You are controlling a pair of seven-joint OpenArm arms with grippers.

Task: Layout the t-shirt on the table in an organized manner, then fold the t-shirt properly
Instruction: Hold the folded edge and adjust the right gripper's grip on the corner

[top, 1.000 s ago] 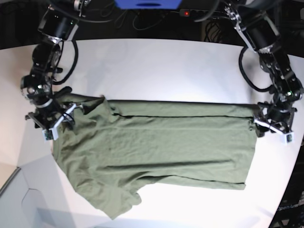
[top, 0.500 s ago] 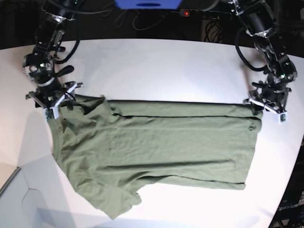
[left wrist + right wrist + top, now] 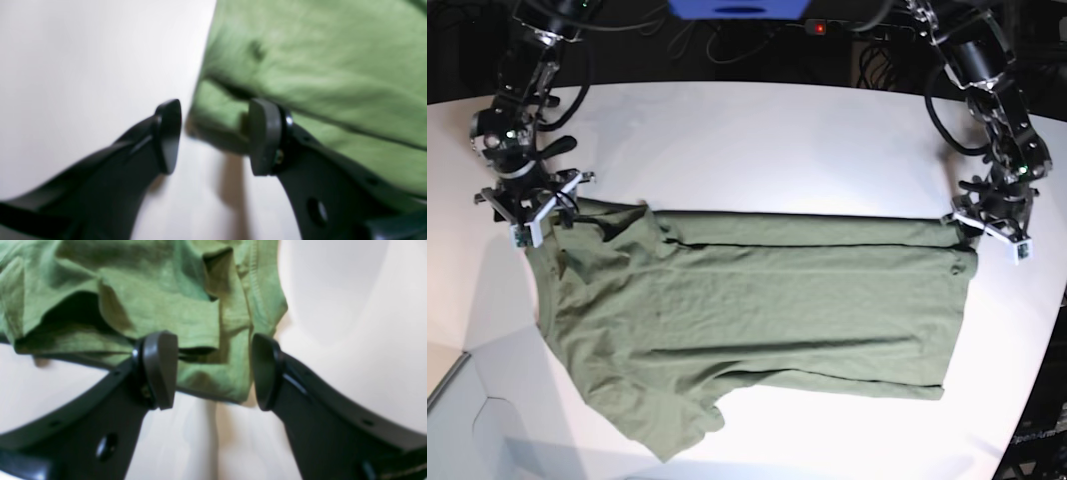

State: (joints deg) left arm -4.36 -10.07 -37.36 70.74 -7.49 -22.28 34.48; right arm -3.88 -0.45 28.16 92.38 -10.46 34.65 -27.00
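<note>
The olive-green t-shirt [image 3: 757,310] lies spread on the white table [image 3: 777,140], its far long edge folded over and one sleeve sticking out at the near left. My left gripper [image 3: 989,228] is at the shirt's far right corner. In the left wrist view it [image 3: 215,136] stands open, one finger over bare table [image 3: 83,66], the other over the t-shirt [image 3: 317,60]. My right gripper [image 3: 532,215] is at the far left corner. Seen from its wrist it [image 3: 213,370] is open above a rumpled hem of the t-shirt [image 3: 166,290], gripping nothing.
Black cables, a blue unit [image 3: 737,8] and a power strip with a red light [image 3: 819,28] run along the table's back edge. A lower white surface [image 3: 467,420] sits at the near left corner. The table's edge curves away at the right.
Both grippers have drawn back toward the far side of the table, from over the shirt's side edges to its far corners. The shirt lies as before.
</note>
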